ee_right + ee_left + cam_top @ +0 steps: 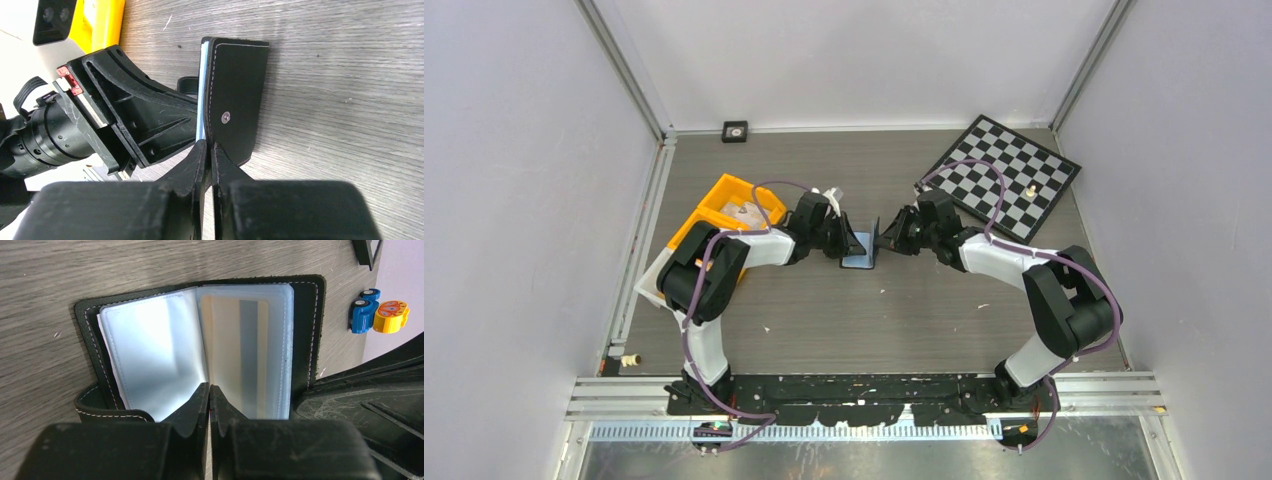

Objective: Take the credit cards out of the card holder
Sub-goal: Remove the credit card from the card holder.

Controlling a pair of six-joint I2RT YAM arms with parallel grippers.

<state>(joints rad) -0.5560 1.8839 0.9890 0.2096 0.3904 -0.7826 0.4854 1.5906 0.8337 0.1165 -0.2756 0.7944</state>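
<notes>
Left claw [209,391] — together at sleeves [150,360] | right claw [209,147] — clamped on one card holder [240,85] | one credit card [225,355] sleeved

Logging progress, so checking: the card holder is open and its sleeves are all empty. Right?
Not quite. The card holder is open, but its sleeves are not all empty: the right-hand sleeve holds a tan card with a grey stripe. The left wrist view shows it.

One card holder [306,340]; one card [235,355] visible (perhaps more).
</notes>
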